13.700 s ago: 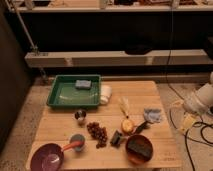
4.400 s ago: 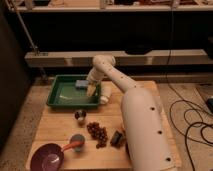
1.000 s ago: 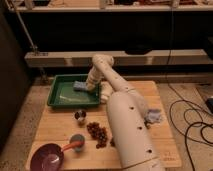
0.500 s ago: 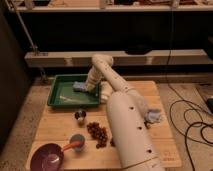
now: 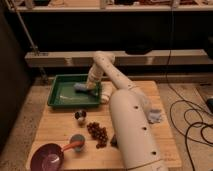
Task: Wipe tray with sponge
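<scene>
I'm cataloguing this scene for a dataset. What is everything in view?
Table: one, light wood, fills the middle of the view.
Tray: one, green, back left of the table.
Sponge: one, blue, inside the tray near its right side.
Bundle: one, white, just right of the tray.
Bowl: one, purple, front left corner.
Cup: one, grey-blue, right of the bowl.
Brown pieces: one heap, front middle.
Cloth: one, pale blue, right side of the table.
Cables: several, dark, on the floor at right.
Arm: one, white, reaching from the front to the tray.
Gripper: one, over the tray at the sponge.
</scene>
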Controlling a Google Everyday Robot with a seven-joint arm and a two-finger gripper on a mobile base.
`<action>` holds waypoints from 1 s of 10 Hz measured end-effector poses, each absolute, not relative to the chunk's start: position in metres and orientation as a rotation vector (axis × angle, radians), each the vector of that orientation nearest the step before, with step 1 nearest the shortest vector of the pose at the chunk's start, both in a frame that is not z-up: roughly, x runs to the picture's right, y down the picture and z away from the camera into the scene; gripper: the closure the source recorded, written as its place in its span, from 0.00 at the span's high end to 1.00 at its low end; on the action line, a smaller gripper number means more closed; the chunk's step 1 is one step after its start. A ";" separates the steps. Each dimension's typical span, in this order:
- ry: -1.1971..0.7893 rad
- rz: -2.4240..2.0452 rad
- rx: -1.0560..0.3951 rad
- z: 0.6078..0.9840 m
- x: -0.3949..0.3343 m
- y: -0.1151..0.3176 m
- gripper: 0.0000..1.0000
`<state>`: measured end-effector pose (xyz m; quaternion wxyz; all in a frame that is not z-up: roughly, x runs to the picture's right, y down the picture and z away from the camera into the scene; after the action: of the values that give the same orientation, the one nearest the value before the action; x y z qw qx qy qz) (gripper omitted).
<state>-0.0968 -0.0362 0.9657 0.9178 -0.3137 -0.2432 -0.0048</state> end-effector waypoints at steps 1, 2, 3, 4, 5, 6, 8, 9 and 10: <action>-0.519 -0.037 -0.644 0.946 -0.089 -0.046 0.00; -0.540 -0.072 -0.644 0.927 -0.085 -0.050 0.00; -0.555 -0.090 -0.644 0.914 -0.082 -0.050 0.00; -0.576 -0.108 -0.646 0.897 -0.076 -0.045 0.00; -0.591 -0.113 -0.648 0.888 -0.072 -0.036 0.00; -0.604 -0.119 -0.651 0.882 -0.072 -0.028 0.00; -0.633 -0.136 -0.647 0.872 -0.074 -0.015 0.00; -0.641 -0.146 -0.641 0.869 -0.074 -0.014 0.00; -0.652 -0.160 -0.632 0.866 -0.075 -0.015 0.00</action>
<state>-0.0753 -0.0150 0.8658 0.8957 -0.3048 -0.3145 -0.0773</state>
